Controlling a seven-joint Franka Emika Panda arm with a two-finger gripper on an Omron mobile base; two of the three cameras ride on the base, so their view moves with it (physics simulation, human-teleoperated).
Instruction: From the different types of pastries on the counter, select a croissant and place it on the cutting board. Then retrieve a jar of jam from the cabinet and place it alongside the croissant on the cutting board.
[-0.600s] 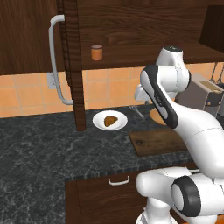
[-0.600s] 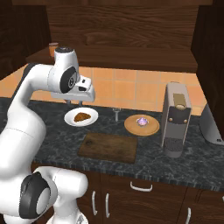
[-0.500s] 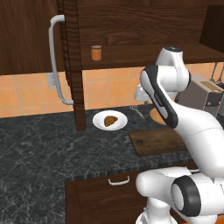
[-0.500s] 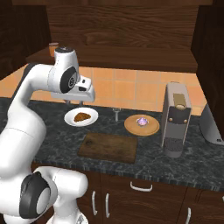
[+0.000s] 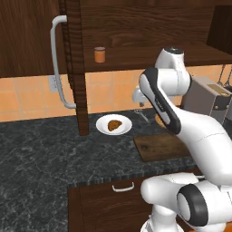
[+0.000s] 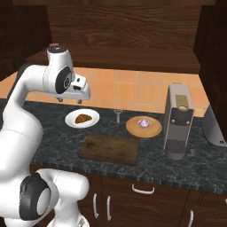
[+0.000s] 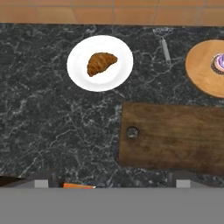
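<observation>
The golden-brown croissant (image 5: 114, 124) (image 6: 81, 118) (image 7: 101, 63) lies on a round white plate (image 5: 102, 128) (image 6: 71, 120) (image 7: 78, 74) on the dark marbled counter (image 5: 41, 154). The dark wooden cutting board (image 5: 163, 147) (image 6: 110, 149) (image 7: 175, 138) sits bare, nearer the counter's front edge. My gripper (image 5: 139, 103) (image 6: 71, 99) (image 7: 111, 183) hangs high over the counter between plate and board, open, with nothing between its fingers. The orange jar of jam (image 5: 99, 55) stands on the shelf of the open cabinet (image 5: 149, 52), up and to the left of the hand.
A purple-topped cupcake (image 6: 143, 123) (image 7: 220, 62) rests on a round tan plate (image 6: 133, 128) (image 7: 201, 74) right of the white plate. A small metal utensil (image 6: 117, 115) (image 7: 165, 46) stands between them. A coffee machine (image 6: 178, 119) stands further right. The open cabinet door (image 5: 74, 68) with its grey handle (image 5: 56, 63) juts out at left.
</observation>
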